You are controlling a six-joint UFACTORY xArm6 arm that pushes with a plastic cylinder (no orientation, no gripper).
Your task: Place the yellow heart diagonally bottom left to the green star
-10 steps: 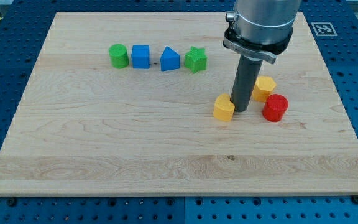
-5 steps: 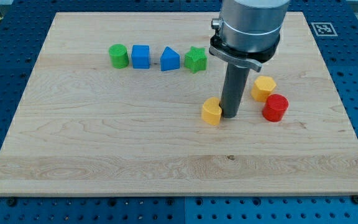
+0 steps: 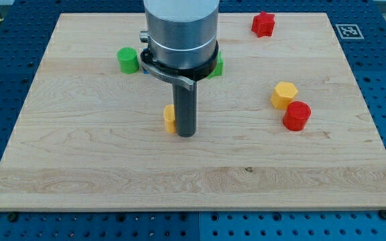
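Observation:
The yellow heart (image 3: 170, 118) lies on the wooden board (image 3: 79, 167), mostly hidden behind my rod; only its left edge shows. My tip (image 3: 185, 135) touches the heart on its right side. The green star (image 3: 217, 65) sits up and to the right of the heart, largely covered by the arm's body; only its right edge shows.
A green cylinder (image 3: 127, 59) stands at the upper left. A red star (image 3: 263, 23) lies near the top edge. A yellow hexagon (image 3: 284, 94) and a red cylinder (image 3: 297, 115) sit at the right. The two blue blocks are hidden behind the arm.
My tip has slid to the view's left, pushing the yellow heart with it, away from the yellow hexagon and red cylinder. The arm now covers the blue blocks and uncovers the red star.

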